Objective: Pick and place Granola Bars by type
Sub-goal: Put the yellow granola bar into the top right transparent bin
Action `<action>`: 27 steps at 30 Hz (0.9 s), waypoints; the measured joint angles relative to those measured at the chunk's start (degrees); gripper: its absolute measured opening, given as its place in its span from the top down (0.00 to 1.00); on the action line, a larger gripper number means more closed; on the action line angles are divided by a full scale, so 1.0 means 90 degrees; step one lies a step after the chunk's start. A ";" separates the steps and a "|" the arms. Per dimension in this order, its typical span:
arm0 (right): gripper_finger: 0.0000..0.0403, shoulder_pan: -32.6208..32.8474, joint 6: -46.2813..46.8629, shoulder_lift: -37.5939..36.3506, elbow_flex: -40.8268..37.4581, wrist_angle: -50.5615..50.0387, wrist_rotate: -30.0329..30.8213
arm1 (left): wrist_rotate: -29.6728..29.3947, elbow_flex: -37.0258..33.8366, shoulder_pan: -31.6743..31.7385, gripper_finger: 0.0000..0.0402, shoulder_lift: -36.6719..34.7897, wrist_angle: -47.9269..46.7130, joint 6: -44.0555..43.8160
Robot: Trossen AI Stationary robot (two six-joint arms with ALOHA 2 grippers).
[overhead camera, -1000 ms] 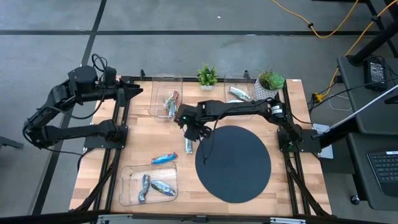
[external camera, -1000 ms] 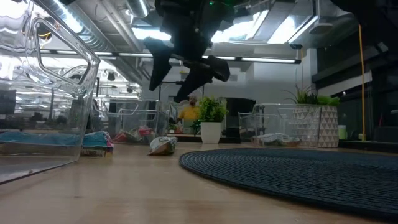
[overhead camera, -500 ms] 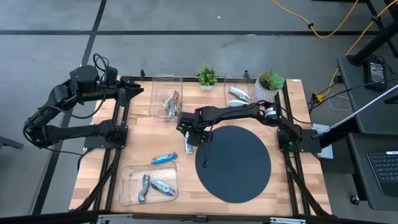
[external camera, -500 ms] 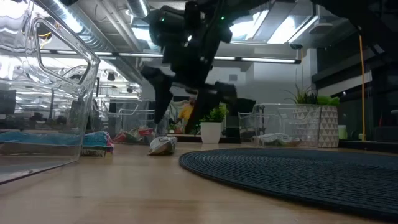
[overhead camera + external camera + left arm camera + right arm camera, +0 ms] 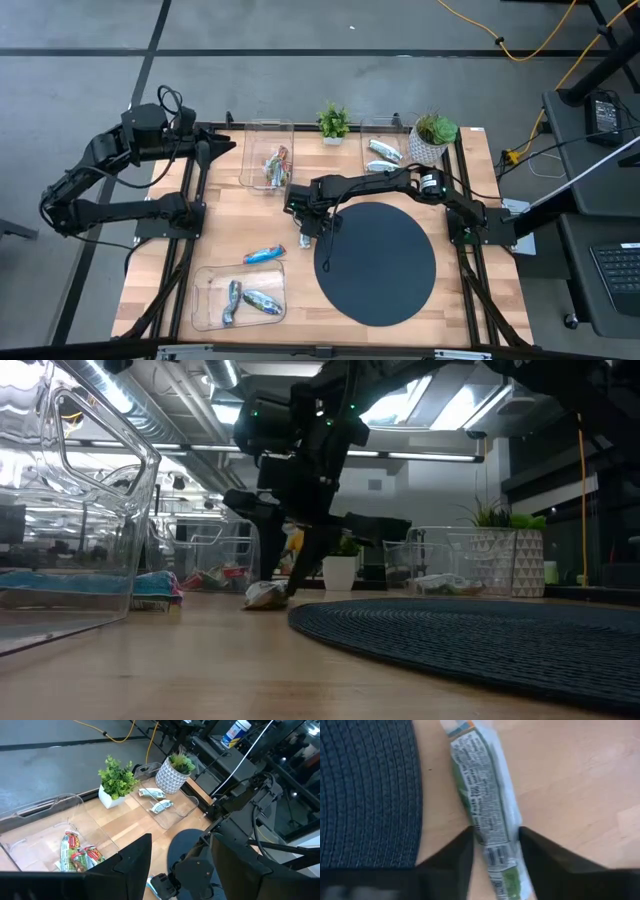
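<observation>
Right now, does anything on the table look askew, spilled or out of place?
Nothing spilled or damaged. Two bars lie loose on the wood outside the trays: a blue bar and a silver-white bar, which the right gripper straddles beside the dark mat.

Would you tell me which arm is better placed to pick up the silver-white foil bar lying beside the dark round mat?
Right: its pincer already straddles the silver-white foil bar; the left pincer waits at the table's edge.

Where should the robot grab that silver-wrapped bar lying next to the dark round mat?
Probably across its narrow middle, coming straight down from above. The granola bar lies flat and long on the table, and the right gripper already straddles its width there, one finger on each long side.
</observation>
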 joint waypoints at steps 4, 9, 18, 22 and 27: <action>0.87 0.0000 0.0140 0.0000 0.0000 0.0061 0.0000 | 0.0000 0.0000 0.0000 0.52 -0.0002 0.0000 0.0017; 0.95 0.0000 0.0530 0.0000 0.0000 0.0230 0.0002 | 0.0002 0.0000 0.0000 0.52 -0.0005 0.0000 0.0020; 0.98 0.0001 0.1683 0.0009 0.0545 -0.0335 0.0297 | -0.0005 0.0000 0.0000 0.52 -0.0005 0.0000 0.0122; 0.99 -0.0061 0.2492 0.0007 0.1096 -0.0903 0.0309 | -0.0006 0.0000 0.0000 0.52 -0.0005 0.0000 0.0129; 0.99 -0.0300 0.3308 0.0007 0.1671 -0.1699 0.0403 | -0.0157 0.0000 0.0000 0.52 -0.0005 0.0000 0.0132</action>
